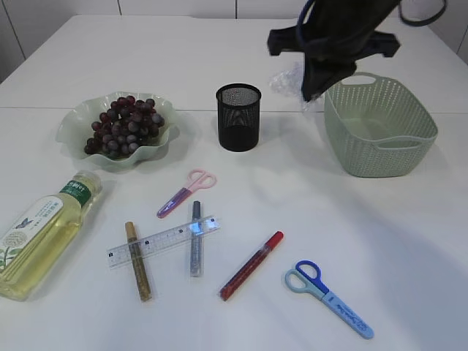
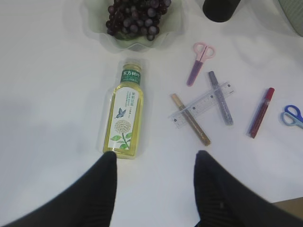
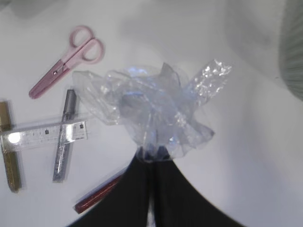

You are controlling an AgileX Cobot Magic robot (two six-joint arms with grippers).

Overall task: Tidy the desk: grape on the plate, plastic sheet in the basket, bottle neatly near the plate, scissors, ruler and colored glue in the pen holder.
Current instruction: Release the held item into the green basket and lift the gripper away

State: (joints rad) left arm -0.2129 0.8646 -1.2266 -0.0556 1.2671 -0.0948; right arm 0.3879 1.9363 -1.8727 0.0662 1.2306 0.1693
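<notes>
My right gripper (image 3: pixel 152 153) is shut on the crumpled clear plastic sheet (image 3: pixel 151 109) and holds it in the air; in the exterior view the sheet (image 1: pixel 289 79) hangs just left of the green basket (image 1: pixel 380 139). My left gripper (image 2: pixel 154 158) is open and empty above the table. The grapes (image 1: pixel 123 124) lie on the green plate (image 1: pixel 73 124). The black mesh pen holder (image 1: pixel 238 117) stands mid-table. Pink scissors (image 1: pixel 186 191), blue scissors (image 1: pixel 329 298), a clear ruler (image 1: pixel 164 240) and gold (image 1: pixel 137 261), silver (image 1: pixel 196 238) and red (image 1: pixel 251 265) glue pens lie in front.
The bottle (image 1: pixel 40 234) lies on its side at the front left edge of the table. The ruler lies across the gold and silver glue pens. The right arm hangs above the area between pen holder and basket.
</notes>
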